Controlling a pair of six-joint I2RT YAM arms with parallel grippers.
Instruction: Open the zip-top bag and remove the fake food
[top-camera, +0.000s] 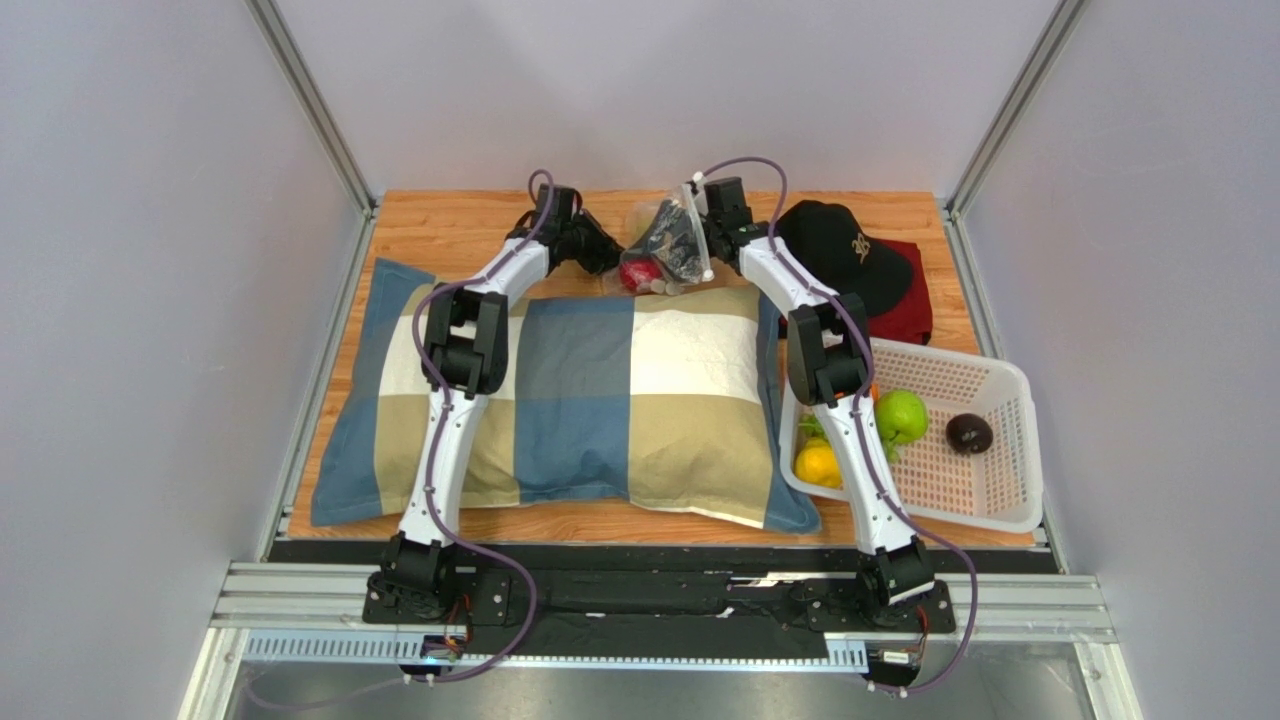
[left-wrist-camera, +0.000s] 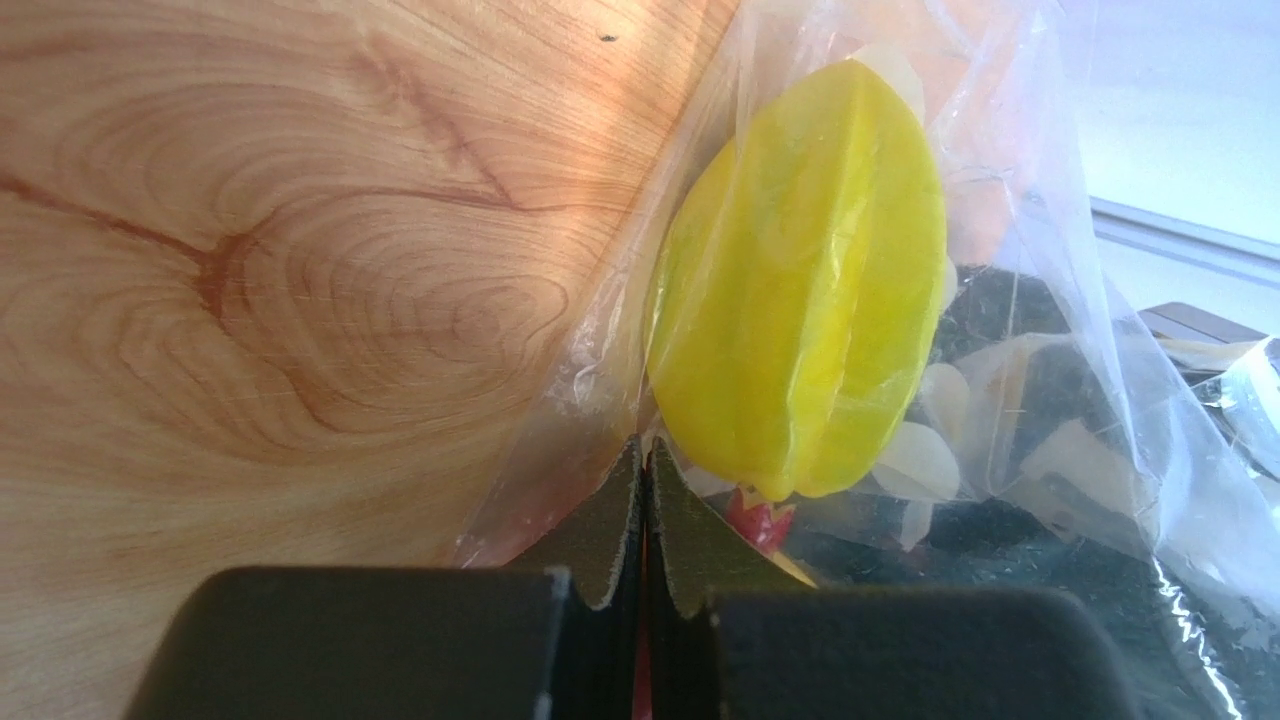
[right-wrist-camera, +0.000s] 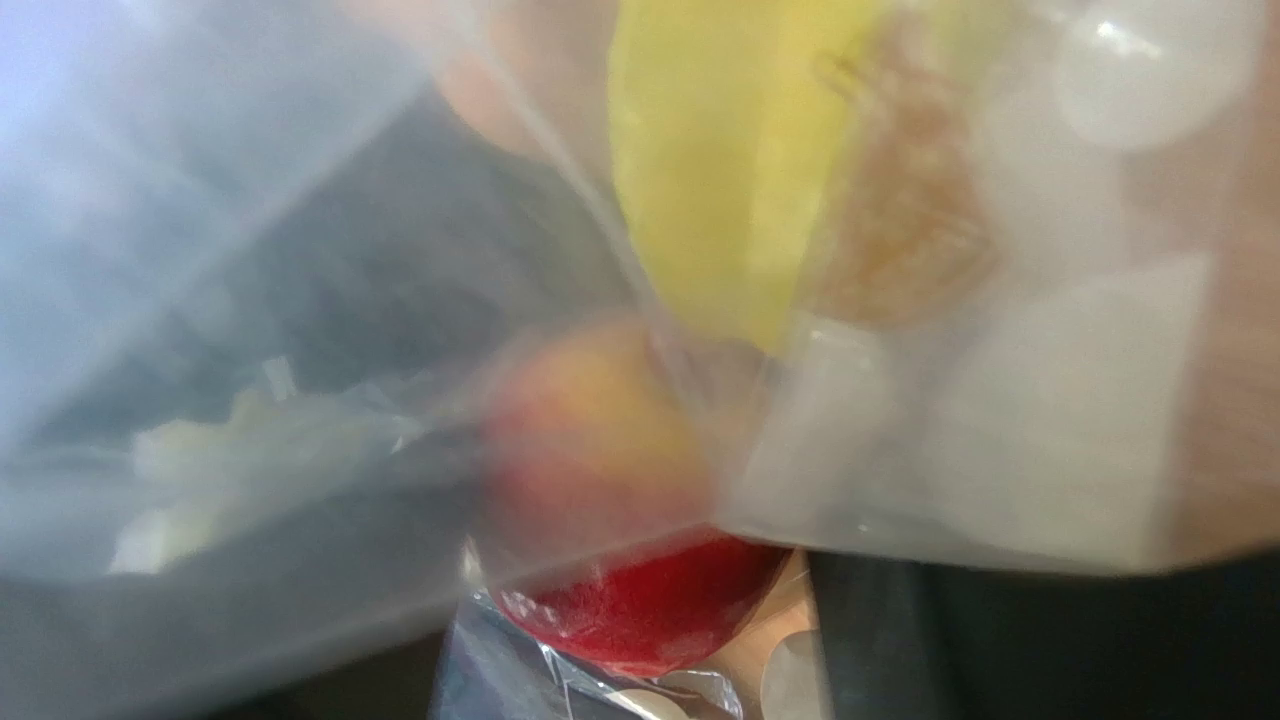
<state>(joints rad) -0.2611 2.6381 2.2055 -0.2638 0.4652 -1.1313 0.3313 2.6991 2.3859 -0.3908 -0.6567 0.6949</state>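
Clear zip-top bag, white oval dots; yellow fruit, red apple; blue-tan-cream checked pillow; white perforated basket; orange-brown grained worktop.

Both arms stretch forward, wrists turned toward each other. The left gripper pinches the zip-top bag; the fingers of the right gripper are hidden.

The pillow lies mid-table. Behind it is the bag, with fruit inside. To the pillow's right, the basket holds more fruit, and the cap lies behind the basket.

Wood table, pillow, basket, red cloth
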